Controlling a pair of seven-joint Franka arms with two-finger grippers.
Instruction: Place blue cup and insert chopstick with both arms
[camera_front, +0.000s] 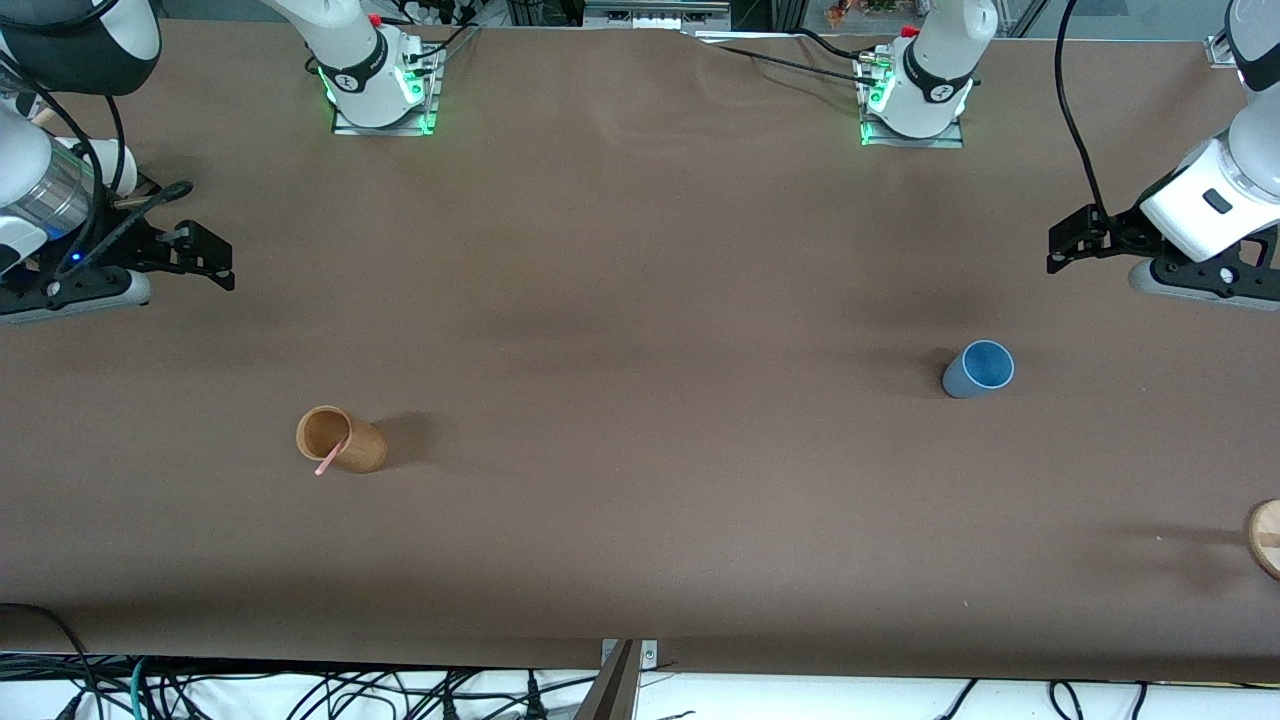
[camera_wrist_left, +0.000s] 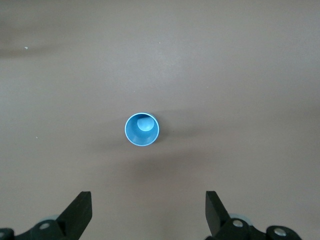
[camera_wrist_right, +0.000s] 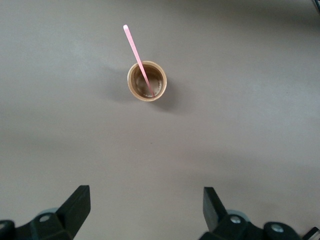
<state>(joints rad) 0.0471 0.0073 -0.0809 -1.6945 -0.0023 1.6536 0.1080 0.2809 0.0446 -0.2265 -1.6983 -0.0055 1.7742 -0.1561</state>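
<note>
Both jaws wide, blue cup (camera_wrist_left: 142, 130) apart — upright.

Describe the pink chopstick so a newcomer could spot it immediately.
On the brown table, toward the right arm's end, stands a tan wooden cup. The thin pink chopstick leans inside it, poking above the rim; nothing else here is pink or stick-shaped.

Your right arm comes from its base at upper left of the front view, its gripper (camera_front: 205, 262) at the left edge, raised over the table, fingers (camera_wrist_right: 75, 207) spread wide and holding nothing. Your left arm's gripper (camera_front: 1075, 240) sits at the right edge, also raised, fingers (camera_wrist_left: 80, 210) wide apart, empty.
</note>
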